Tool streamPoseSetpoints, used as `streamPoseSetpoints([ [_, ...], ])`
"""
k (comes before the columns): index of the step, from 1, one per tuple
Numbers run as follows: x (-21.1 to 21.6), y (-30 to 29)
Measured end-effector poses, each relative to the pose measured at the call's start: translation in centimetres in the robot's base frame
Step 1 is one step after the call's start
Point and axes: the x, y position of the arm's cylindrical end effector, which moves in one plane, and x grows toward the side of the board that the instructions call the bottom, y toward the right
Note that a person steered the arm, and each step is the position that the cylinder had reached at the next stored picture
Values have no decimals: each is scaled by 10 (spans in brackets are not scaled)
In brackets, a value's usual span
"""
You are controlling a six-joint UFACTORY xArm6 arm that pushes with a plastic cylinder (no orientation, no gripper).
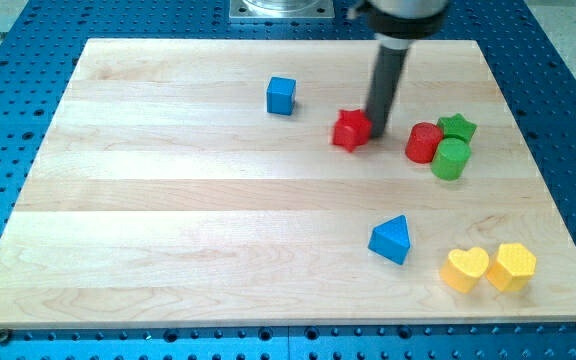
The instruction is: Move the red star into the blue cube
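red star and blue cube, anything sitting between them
Nothing: in the camera view only bare board separates the red star from the blue cube. My tip is at the star's right.

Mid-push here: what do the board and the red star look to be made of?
Board: pale wood, likely maple planks, shown by grain lines and lengthwise seams; smooth, slightly satin. Red star: probably moulded plastic or painted wood, given its even, opaque, matte colour; I cannot tell which. My tip sits at its right edge.
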Motion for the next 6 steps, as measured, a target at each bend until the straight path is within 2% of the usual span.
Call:
streamPoseSetpoints([
  [1,10,-10],
  [2,45,33],
  [3,44,-1],
  [4,22,-76],
  [5,12,-123],
  [6,42,-115],
])
